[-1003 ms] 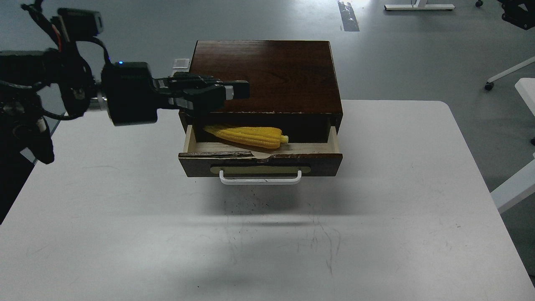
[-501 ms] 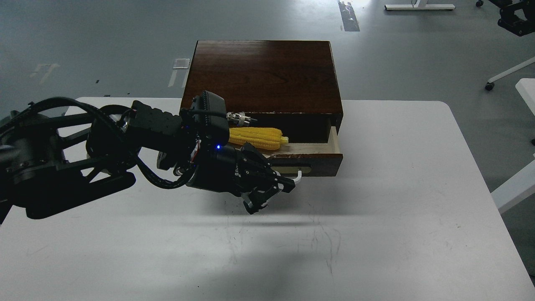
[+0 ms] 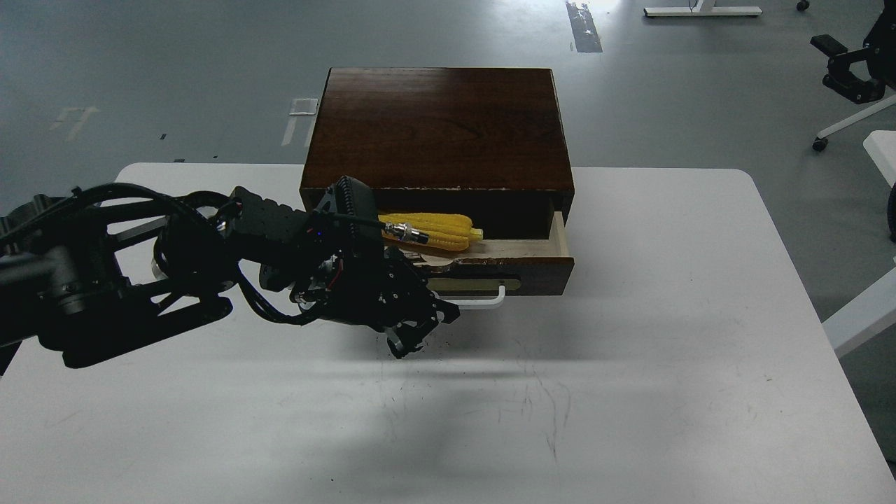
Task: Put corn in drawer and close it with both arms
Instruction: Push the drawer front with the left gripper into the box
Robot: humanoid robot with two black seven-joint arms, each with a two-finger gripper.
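The corn (image 3: 448, 229) lies inside the drawer (image 3: 532, 267), which stands pulled out from the dark brown wooden box (image 3: 437, 126). The drawer's white handle (image 3: 483, 302) shows only at its right end. My left arm reaches in from the left and covers the drawer's left half. My left gripper (image 3: 422, 332) hangs open and empty just in front of the drawer front, left of the handle's visible end, its fingers pointing down at the table. My right gripper (image 3: 829, 63) is small and dark at the far upper right, well away from the box, with its fingers apart.
The box stands at the back middle of a white table (image 3: 630, 364). Grey floor lies beyond it. White chair or stand legs (image 3: 850, 122) are at the right edge. A scuffed patch marks the table in front of the drawer.
My left arm swung down from above the box's left side to the drawer front, then drew back a little leftward. The right gripper has moved down and left into view.
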